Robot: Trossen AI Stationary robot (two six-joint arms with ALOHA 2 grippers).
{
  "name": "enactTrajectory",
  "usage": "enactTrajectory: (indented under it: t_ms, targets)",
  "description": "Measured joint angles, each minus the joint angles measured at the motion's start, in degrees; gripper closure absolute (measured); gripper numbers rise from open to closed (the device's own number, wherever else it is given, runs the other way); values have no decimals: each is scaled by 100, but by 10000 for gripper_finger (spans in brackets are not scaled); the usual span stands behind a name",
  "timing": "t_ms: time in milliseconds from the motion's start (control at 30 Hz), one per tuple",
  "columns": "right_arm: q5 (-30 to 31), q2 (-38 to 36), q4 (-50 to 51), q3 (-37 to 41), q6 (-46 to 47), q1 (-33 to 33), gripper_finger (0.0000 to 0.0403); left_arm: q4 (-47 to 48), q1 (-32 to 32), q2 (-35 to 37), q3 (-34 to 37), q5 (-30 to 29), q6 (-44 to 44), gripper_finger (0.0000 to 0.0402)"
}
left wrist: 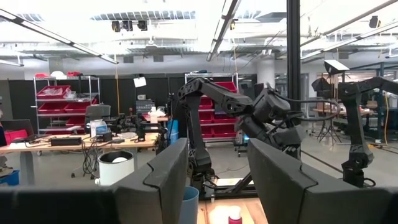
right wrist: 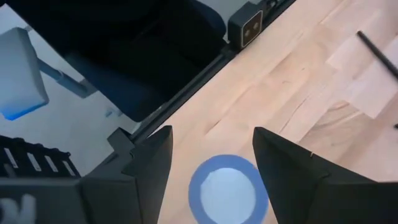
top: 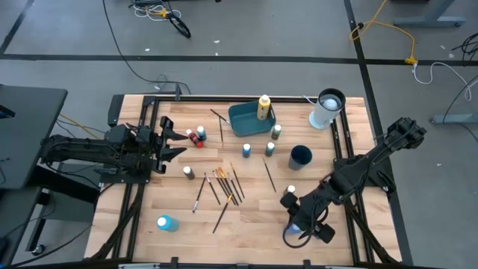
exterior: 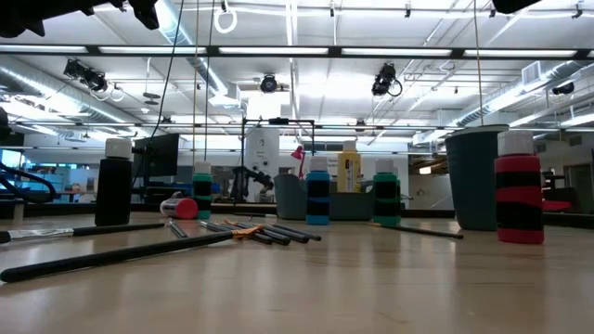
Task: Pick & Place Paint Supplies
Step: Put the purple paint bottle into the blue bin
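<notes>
My right gripper (top: 297,224) (right wrist: 211,155) is open near the table's near right edge, pointing down over an upright blue paint bottle (right wrist: 227,190) with a pale cap. Its fingers are above the cap, with no touch visible. My left gripper (top: 178,142) (left wrist: 217,180) waits open at the table's left, pointing right. Several brushes (top: 224,187) (exterior: 251,232) lie flat mid-table. Red (top: 198,137), green (top: 276,131) and blue (top: 246,150) bottles stand around them. Another blue bottle (top: 166,223) stands upright near the near edge.
A teal tray (top: 243,119) holding a yellow bottle (top: 263,107) sits by the far edge. A tall white cylinder with a dark top (top: 326,108) stands at the far right and a dark cup (top: 300,156) right of centre. A red bottle (exterior: 518,199) stands close to the low camera.
</notes>
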State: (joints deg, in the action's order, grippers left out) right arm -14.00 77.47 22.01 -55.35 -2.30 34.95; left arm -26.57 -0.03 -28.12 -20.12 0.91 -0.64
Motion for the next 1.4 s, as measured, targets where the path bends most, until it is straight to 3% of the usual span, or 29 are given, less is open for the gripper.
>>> enactTrajectory:
  t_ms: [167, 367, 667, 933, 1100, 1400]
  targets:
    - [28, 0, 116, 0, 38, 23, 185, 4, 0, 0, 0, 0, 0, 226]
    - [464, 0, 363, 0, 195, 21, 201, 2, 0, 0, 0, 0, 0, 226]
    - [410, 138, 511, -6, 219, 21, 222, 2, 0, 0, 0, 0, 0, 226]
    - [286, 240, 357, -15, 145, 14, 287, -116, 0, 2, 0, 0, -5, 226]
    - [253, 236, 299, -7, 165, 19, 287, -114, 1, 0, 0, 0, -9, 226]
    - [1038, 238, -384, 22, -298, 10, 286, -111, 1, 0, 0, 2, -9, 226]
